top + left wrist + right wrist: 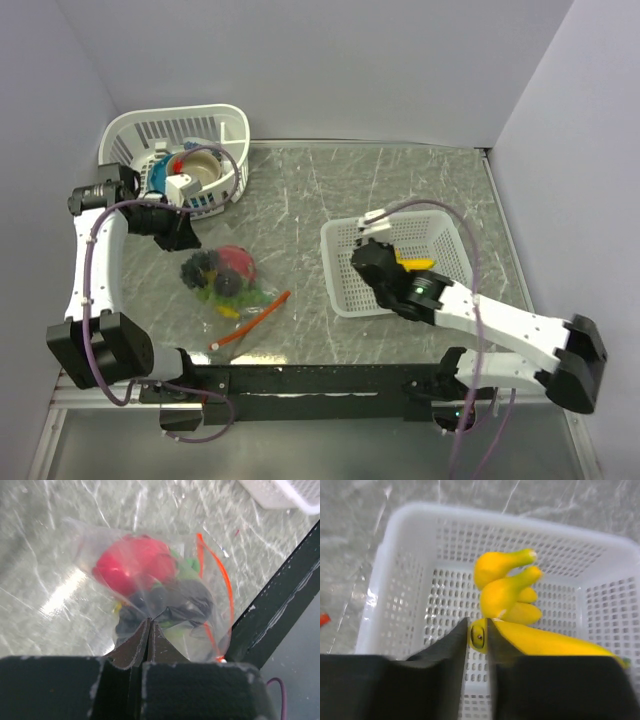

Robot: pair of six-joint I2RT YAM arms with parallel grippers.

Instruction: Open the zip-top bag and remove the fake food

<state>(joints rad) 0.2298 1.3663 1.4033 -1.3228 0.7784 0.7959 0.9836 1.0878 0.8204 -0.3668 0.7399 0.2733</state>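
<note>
The zip-top bag (232, 285) (165, 595) lies at left of centre, its orange-red zip strip (252, 318) (222, 580) toward the near edge. Through the clear plastic show a pink-red dragon fruit (238, 262) (132, 565), a green cluster (187, 570) and dark pieces. My left gripper (183, 238) (150, 622) is shut, above the bag's far-left edge. My right gripper (370, 262) (478, 630) hangs above the square white basket (345, 295) (395, 550). Its jaws stand slightly apart above the yellow banana.
A round white mesh basket (228, 118) stands at the back left, holding a tan bowl (205, 168) and a blue item (157, 178). A black rail (320, 380) runs along the near edge. Grey walls close in the back and both sides.
</note>
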